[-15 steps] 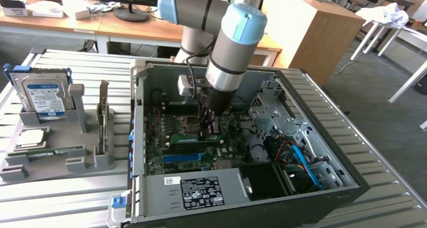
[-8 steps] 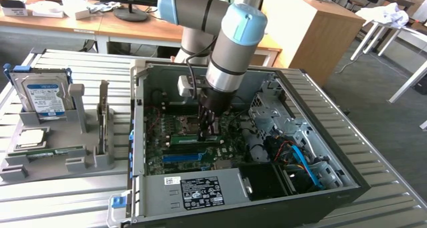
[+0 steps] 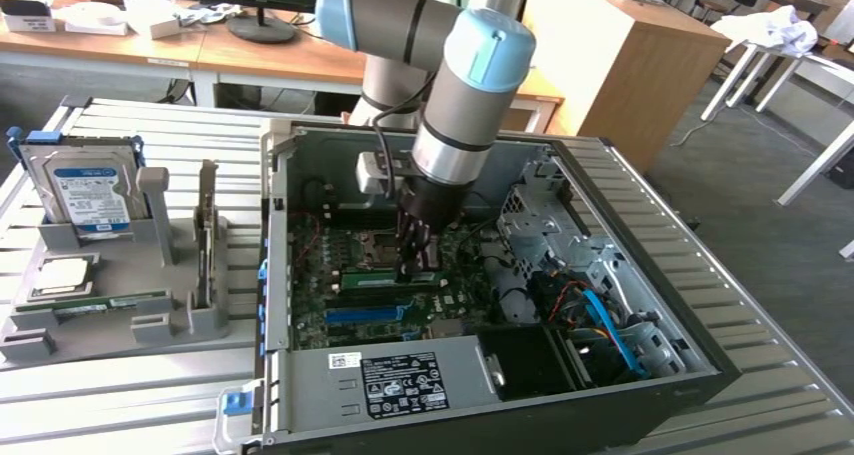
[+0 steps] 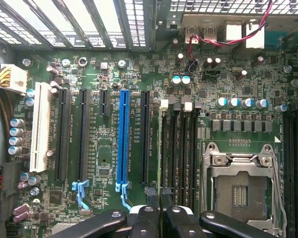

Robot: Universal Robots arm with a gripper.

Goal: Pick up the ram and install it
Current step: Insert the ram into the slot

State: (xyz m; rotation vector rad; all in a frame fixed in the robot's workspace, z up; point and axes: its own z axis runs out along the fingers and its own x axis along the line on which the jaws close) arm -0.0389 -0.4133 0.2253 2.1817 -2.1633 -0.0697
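Observation:
My gripper (image 3: 416,265) reaches down inside the open computer case (image 3: 694,345), over the motherboard (image 3: 334,295). In the wrist view its black fingers (image 4: 148,218) are pressed close together on a thin green board seen edge-on, the ram (image 4: 162,148). The ram stands upright along the outermost of the dark memory slots (image 4: 181,148), beside the CPU socket (image 4: 238,186). From the exterior view the ram (image 3: 371,274) shows as a short green strip low at the fingertips, at board level. Whether it is seated in the slot I cannot tell.
A grey holder (image 3: 80,325) at the exterior view's left carries a silver hard drive (image 3: 87,190), a tall grey upright card (image 3: 207,235) and a processor chip (image 3: 60,275). Inside the case are a power supply (image 3: 387,380), blue cables (image 3: 601,315) and a blue expansion slot (image 4: 123,141).

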